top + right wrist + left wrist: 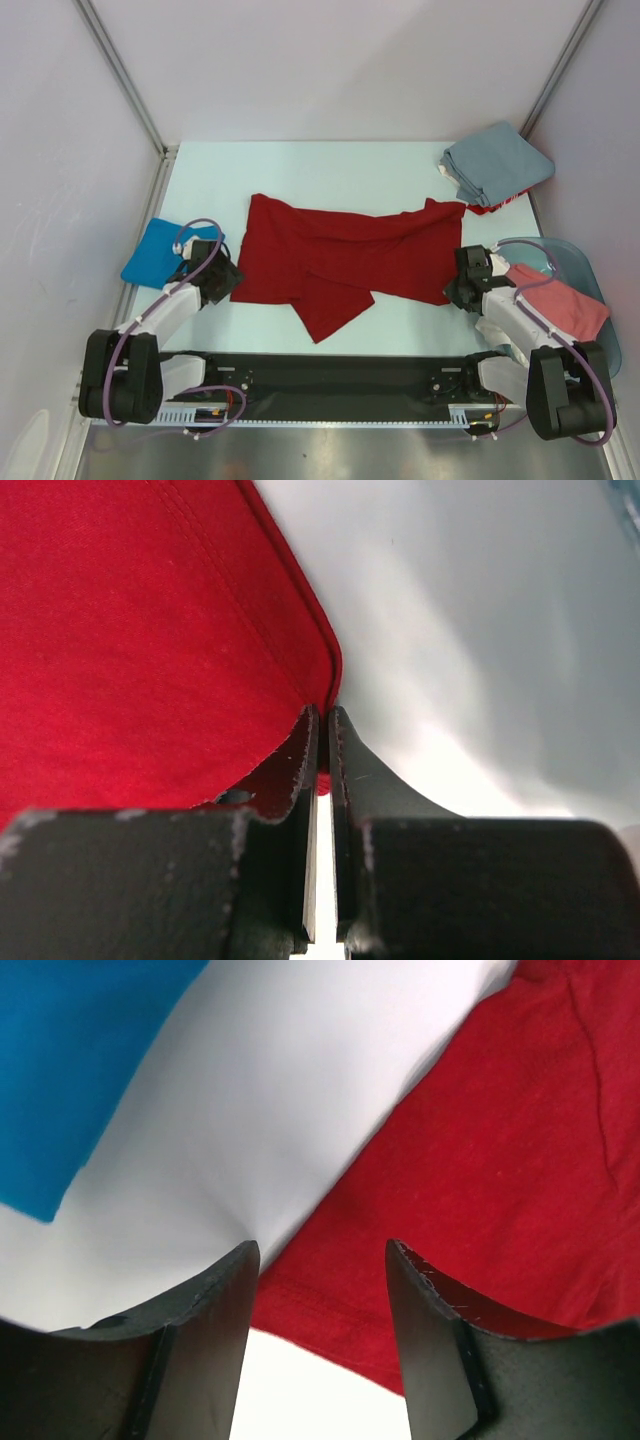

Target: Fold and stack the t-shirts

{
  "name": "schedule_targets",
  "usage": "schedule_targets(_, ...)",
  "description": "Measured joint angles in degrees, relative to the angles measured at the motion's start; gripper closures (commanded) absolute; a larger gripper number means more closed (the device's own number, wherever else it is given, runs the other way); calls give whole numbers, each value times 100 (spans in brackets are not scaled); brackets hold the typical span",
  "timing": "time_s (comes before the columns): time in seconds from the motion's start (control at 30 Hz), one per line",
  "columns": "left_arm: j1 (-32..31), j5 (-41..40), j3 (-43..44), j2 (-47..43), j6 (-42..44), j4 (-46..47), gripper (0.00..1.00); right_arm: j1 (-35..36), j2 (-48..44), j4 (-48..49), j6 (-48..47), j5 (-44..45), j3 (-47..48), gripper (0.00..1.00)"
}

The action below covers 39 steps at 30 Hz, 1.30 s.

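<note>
Fingers (215,1330) of the left gripper (318,1300) stand well spread. One is over bare table (250,1110), the other over the stitched edge of the red t-shirt (500,1160), and that edge runs through the gap between them. Cannot tell whether the tips touch the cloth.

Right gripper (323,720): jaws pressed almost together, only a thin slit showing. They pinch the rounded hem corner of the red t-shirt (140,630), and a sliver of red shows between them.

The top view alone gives the layout. The red t-shirt (340,255) lies rumpled across the middle of the table (350,170). Its long axis runs left to right, and one loose flap points toward the near edge. Cannot tell which end is the neck. Left gripper (215,275) sits at the shirt's left edge, right gripper (462,282) at its right edge.

- Blue t-shirt (155,255): folded, by the left table edge, just beside the left gripper. The left wrist view catches a corner of it (70,1060).
- Grey-blue t-shirt (497,165): folded, far right corner, with bits of red and white cloth showing under it.
- Salmon-pink t-shirt (560,300): in a translucent bin (590,258) off the right table edge.

The wrist views alone show the finger gaps. From above both grippers read as dark blocks.
</note>
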Motion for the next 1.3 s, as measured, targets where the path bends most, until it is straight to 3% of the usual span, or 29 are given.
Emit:
schedule_targets(0.27, -181, -166, 98, -256, -210, -892, 35, -116, -96, 68, -42, -149, -90, 96)
schedule_targets(0.47, -297, -321, 153, -350, -286, -1497, 41, -162, -98, 120, -98, -234, -103, 97)
schedule_targets(0.7, -323, -444, 293, -105, -293, -1596, 45, -212, -170, 146, -131, -317, -153, 97)
schedule_targets(0.9, -323, -444, 354, 90, -289, -1412, 58, -227, -214, 151, -151, -363, -168, 97)
schedule_targets(1.13, -339, -398, 389, 275, -304, -1054, 65, -240, -229, 153, -177, -376, -170, 97)
schedule_targets(1.23, -385, -396, 391, 308, -343, -964, 74, -249, -229, 153, -190, -378, -173, 97)
schedule_targets(1.3, -407, -378, 385, 308, -367, -942, 87, -249, -229, 153, -192, -380, -173, 98)
